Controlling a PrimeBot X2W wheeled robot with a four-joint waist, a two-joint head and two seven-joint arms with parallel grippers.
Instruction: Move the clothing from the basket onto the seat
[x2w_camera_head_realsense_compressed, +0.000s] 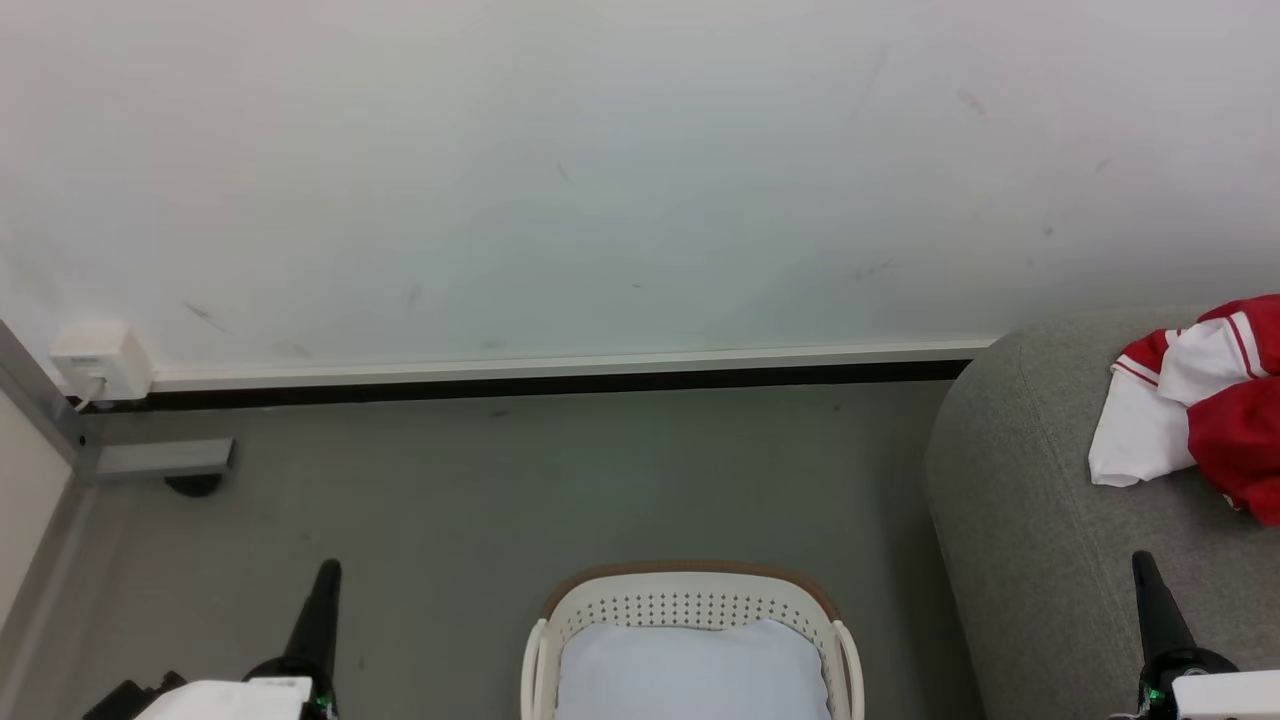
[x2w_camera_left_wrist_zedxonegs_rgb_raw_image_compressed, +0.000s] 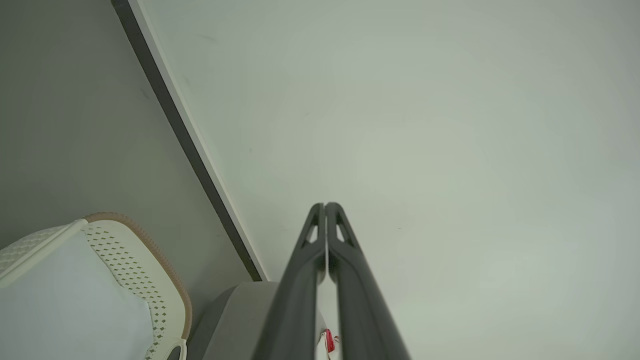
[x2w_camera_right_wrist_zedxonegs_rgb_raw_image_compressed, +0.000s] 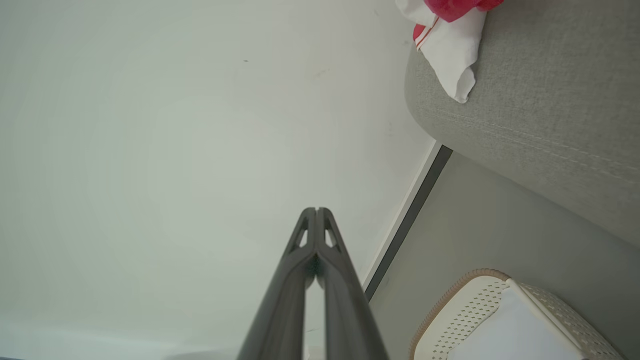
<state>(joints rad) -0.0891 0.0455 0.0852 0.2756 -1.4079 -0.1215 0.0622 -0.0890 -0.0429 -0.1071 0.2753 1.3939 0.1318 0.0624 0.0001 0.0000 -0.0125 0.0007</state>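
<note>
With the red-and-white fabric garment (x2w_camera_head_realsense_compressed: 1215, 400) on the grey upholstered sofa (x2w_camera_head_realsense_compressed: 1020, 520), left gripper (x2w_camera_head_realsense_compressed: 327, 572) and right gripper (x2w_camera_head_realsense_compressed: 1143, 565), jaws closed and empty, likely needed only parking clear.

The basket (x2w_camera_head_realsense_compressed: 690, 605) stands on the floor (x2w_camera_head_realsense_compressed: 500, 480) straight in front of the robot, between its two arms, with a flat pad (x2w_camera_head_realsense_compressed: 690, 670) lying inside it. The seat (x2w_camera_head_realsense_compressed: 1020, 520) is to the basket's right, near it but apart, and runs back toward the wall (x2w_camera_head_realsense_compressed: 600, 180). The clothing (x2w_camera_head_realsense_compressed: 1200, 400) lies on top of the seat, at the wall end. The left claw (x2w_camera_head_realsense_compressed: 328, 575) hangs over the floor left of the basket, and the right claw (x2w_camera_head_realsense_compressed: 1142, 570) over the seat's near part. A wall box (x2w_camera_head_realsense_compressed: 100, 360) sits low on the wall, far left.
</note>
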